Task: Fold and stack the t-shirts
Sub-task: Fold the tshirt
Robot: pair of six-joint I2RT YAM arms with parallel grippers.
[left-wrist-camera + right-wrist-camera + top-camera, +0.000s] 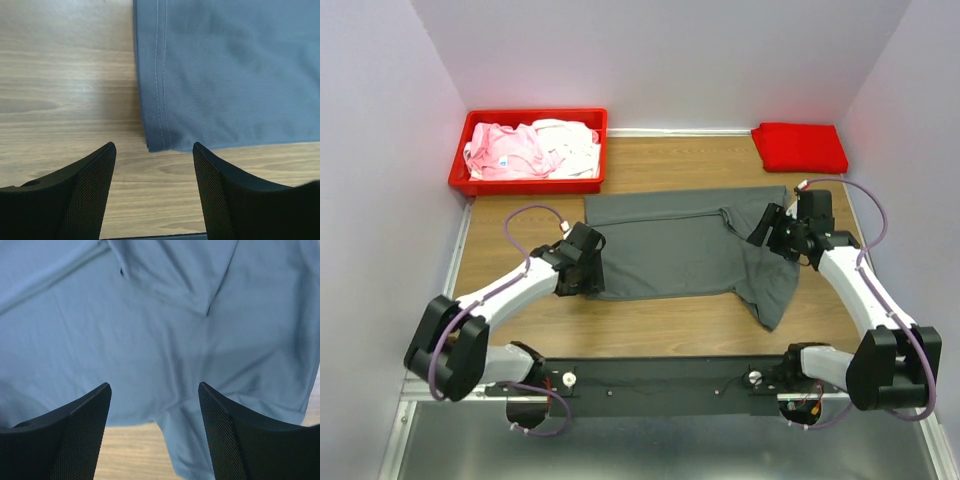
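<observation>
The dark grey t-shirt (685,245) lies spread on the wooden table, partly folded, one sleeve trailing toward the near right. My left gripper (582,262) is open and empty at the shirt's left hem; the left wrist view shows the stitched hem corner (157,142) just ahead of the fingertips (105,155). My right gripper (772,228) is open and empty above the shirt's right part; the grey cloth (165,340) fills the right wrist view. A folded bright red t-shirt (799,146) lies at the back right. Pale pink and white t-shirts (530,148) lie in the bin.
A red plastic bin (528,184) stands at the back left. White walls close the table on the left, back and right. Bare wood (660,325) shows between the shirt and the arm bases.
</observation>
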